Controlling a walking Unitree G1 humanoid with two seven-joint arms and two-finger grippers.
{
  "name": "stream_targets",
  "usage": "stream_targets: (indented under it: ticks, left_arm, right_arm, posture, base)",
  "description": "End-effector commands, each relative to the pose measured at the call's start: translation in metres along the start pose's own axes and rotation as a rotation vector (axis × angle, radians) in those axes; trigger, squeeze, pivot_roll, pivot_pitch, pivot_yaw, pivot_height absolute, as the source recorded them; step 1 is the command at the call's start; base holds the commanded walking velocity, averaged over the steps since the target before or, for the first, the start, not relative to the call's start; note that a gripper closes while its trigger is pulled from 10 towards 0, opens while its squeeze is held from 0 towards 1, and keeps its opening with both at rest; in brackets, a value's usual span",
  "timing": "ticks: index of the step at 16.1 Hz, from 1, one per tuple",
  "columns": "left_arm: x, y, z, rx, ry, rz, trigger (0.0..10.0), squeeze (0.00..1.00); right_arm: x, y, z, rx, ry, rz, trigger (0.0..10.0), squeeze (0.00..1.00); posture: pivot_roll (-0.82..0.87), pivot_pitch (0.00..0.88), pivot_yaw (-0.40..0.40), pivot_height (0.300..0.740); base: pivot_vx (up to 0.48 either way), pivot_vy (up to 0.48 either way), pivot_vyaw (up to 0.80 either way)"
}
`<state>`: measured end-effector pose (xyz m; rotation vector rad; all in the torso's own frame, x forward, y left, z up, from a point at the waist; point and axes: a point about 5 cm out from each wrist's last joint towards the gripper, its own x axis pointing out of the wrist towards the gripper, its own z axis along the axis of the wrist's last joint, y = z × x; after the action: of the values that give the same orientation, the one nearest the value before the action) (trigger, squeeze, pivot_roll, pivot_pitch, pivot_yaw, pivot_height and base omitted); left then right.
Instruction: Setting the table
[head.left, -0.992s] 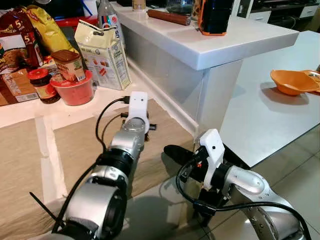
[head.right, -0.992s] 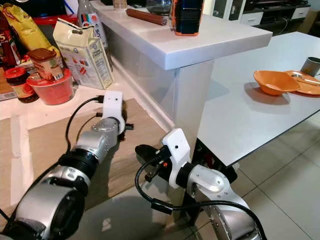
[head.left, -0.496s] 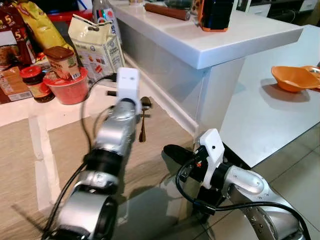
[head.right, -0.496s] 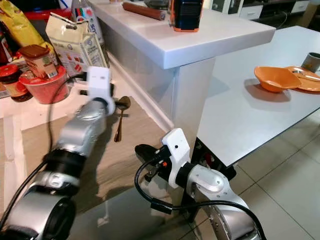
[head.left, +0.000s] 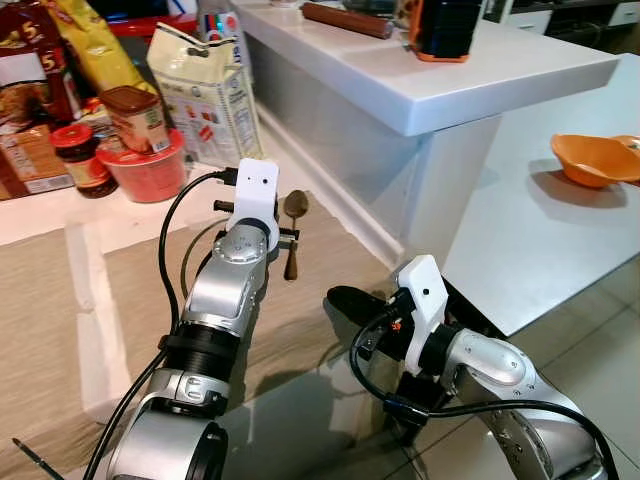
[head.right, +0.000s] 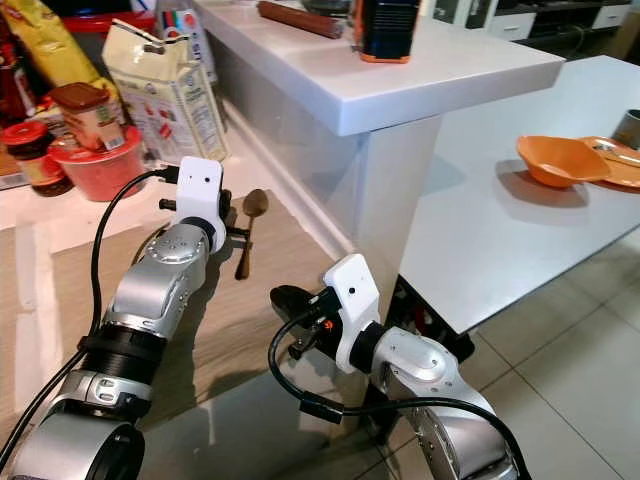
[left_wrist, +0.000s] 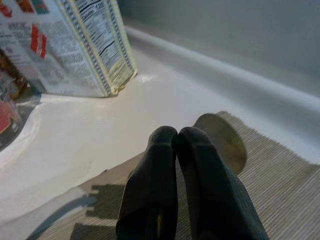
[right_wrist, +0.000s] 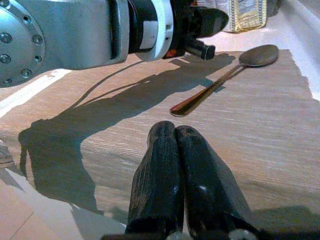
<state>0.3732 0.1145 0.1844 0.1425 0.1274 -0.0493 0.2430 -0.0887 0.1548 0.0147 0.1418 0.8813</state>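
The spoon (head.left: 293, 232) lay flat on a beige woven placemat (head.left: 140, 300), its bowl pointing toward the white counter wall and its handle running back toward us, close to the mat's far edge. We held our left gripper (left_wrist: 176, 137) low over the mat just beside the spoon, with both black fingers pressed together and nothing between them; from the left wrist view, the spoon's bowl (left_wrist: 222, 140) showed just past the fingertips. Our left arm (head.left: 225, 290) stretched forward across the mat, its white wrist housing sitting next to the spoon's bowl. Our right gripper (right_wrist: 175, 132) hung lower and nearer to us, at the mat's near corner, and its two fingers were likewise closed on nothing; the right wrist view looked along them toward the spoon and the left wrist. Beyond the mat, on the pale worktop, stood a milk carton (head.left: 208, 100), a red-lidded tub (head.left: 148, 178) with a brown-lidded jar (head.left: 135, 118) on top of it, and a small jar with a red lid (head.left: 78, 158), with snack bags behind them. A raised white ledge (head.left: 440, 80) ran above, carrying a rolling pin (head.left: 345, 18) and a black and orange container (head.left: 447, 28). To our right sat a pale dining table (head.left: 540, 220) holding an orange bowl (head.left: 592, 162)
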Motion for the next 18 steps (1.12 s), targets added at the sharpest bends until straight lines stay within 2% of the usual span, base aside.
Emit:
stream_targets:
  ticks: [1,4,9,15,16,18]
  left_arm:
    - [0.0,-0.001,0.014,0.003,-0.047,-0.003,10.0,1.0]
    - [-0.002,-0.003,0.018,0.008,-0.064,-0.006,10.0,1.0]
    - [0.003,-0.015,-0.001,0.052,0.036,-0.045,10.0,1.0]
    - [0.016,-0.014,0.005,0.088,0.053,-0.062,10.0,1.0]
    - [0.017,-0.015,0.004,0.096,0.068,-0.067,10.0,0.0]
    - [0.019,-0.013,0.005,0.114,0.085,-0.066,10.0,0.0]
  right_arm:
    - [0.001,-0.003,0.003,-0.013,-0.006,-0.008,10.0,0.0]
    - [0.002,-0.003,0.002,-0.014,-0.003,-0.009,10.0,0.0]
    - [0.003,-0.003,0.002,-0.014,-0.005,-0.007,10.0,0.0]
    - [0.002,-0.001,0.0,-0.013,-0.008,-0.011,10.0,0.0]
    - [0.001,-0.001,0.0,-0.012,-0.007,-0.013,10.0,0.0]
    - [0.001,-0.001,0.0,-0.01,-0.005,-0.013,10.0,0.0]
  posture:
    - [-0.08,0.0,0.019,0.732]
    - [-0.08,0.0,0.022,0.732]
    - [-0.08,0.0,0.029,0.732]
    - [-0.09,0.0,0.042,0.732]
    - [-0.09,0.0,0.042,0.732]
    - [-0.1,0.0,0.044,0.732]
  base:
    - [0.0,0.0,0.0]
    - [0.0,0.0,0.0]
    - [0.0,0.0,0.0]
    - [0.0,0.0,0.0]
    - [0.0,0.0,0.0]
    - [0.0,0.0,0.0]
